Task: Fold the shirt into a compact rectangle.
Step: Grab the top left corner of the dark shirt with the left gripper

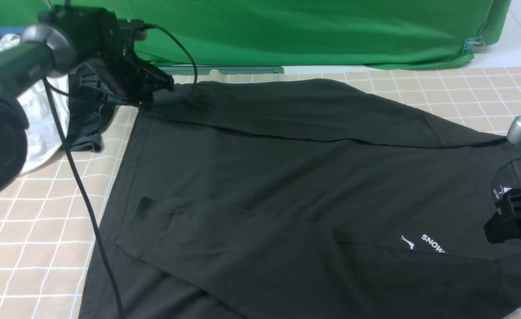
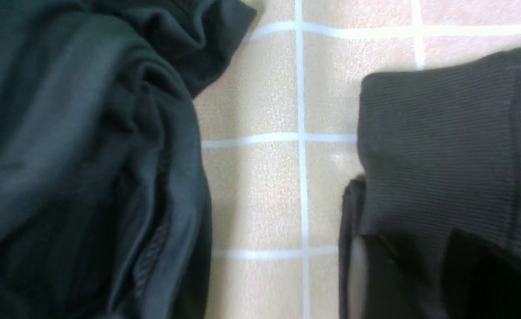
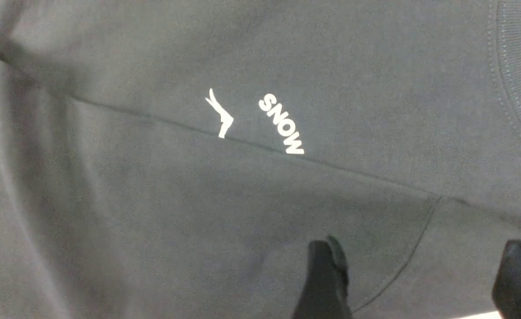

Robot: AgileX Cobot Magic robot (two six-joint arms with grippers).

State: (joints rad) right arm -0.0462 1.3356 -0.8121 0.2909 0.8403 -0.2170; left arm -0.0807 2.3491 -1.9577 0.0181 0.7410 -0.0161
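The black shirt (image 1: 287,177) lies flat across the checked table, collar to the right and hem to the left, with both long sides folded inward. Its white print (image 1: 424,243) and neck label (image 1: 504,191) show near the collar. My left gripper (image 1: 154,91) sits low at the shirt's far hem corner. In the left wrist view its fingers stand apart on the left gripper (image 2: 411,248), with the shirt's ribbed edge (image 2: 442,133) lying loose over them. My right gripper (image 1: 513,217) hovers open by the collar. In the right wrist view the right gripper (image 3: 422,252) holds nothing above the shirt (image 3: 154,199) and its print (image 3: 282,124).
A smaller dark grey garment (image 1: 87,119) is bunched just left of the shirt's far corner, and it appears again as the dark grey garment (image 2: 65,155). A white garment (image 1: 43,110) lies beyond it. A green backdrop (image 1: 309,31) closes the far side. The left arm's cable (image 1: 87,212) hangs over the table's left part.
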